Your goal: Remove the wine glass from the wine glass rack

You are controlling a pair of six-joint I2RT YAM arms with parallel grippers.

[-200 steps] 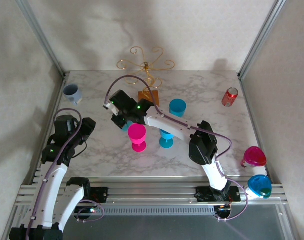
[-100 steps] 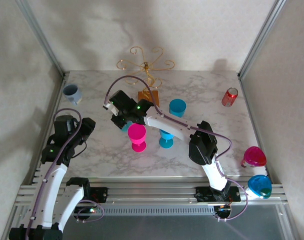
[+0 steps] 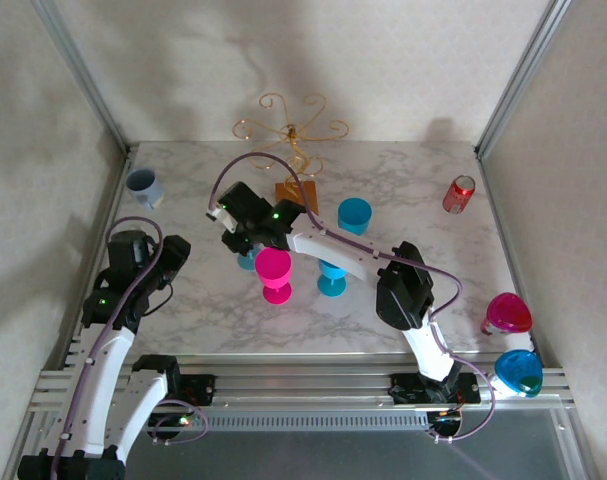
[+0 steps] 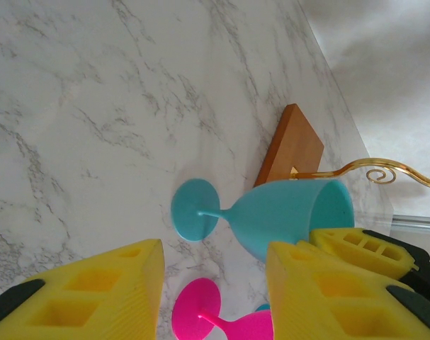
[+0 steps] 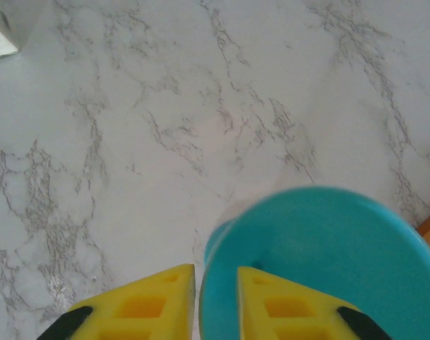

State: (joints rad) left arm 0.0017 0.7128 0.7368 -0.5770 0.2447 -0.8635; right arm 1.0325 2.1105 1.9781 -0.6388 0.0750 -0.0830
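Straddling the near rim of the teal wine glass (image 5: pixel 321 262) with the right fingers (image 5: pixel 215 283), parted only narrowly, one pad outside the bowl and the other over it; not showing whether either pad is touching the rim. Standing that glass upright, foot flat on the marble counter (image 4: pixel 94 106), off the wine glass rack (image 4: pixel 292 145) and just in front of its wooden base, beyond the right fingertips. Holding the left fingers (image 4: pixel 213 258) partly open and empty, well short of the glass, framing it in the gap ahead. Keeping company with a pink wine glass (image 4: pixel 200 312), upright just beside the right fingers.
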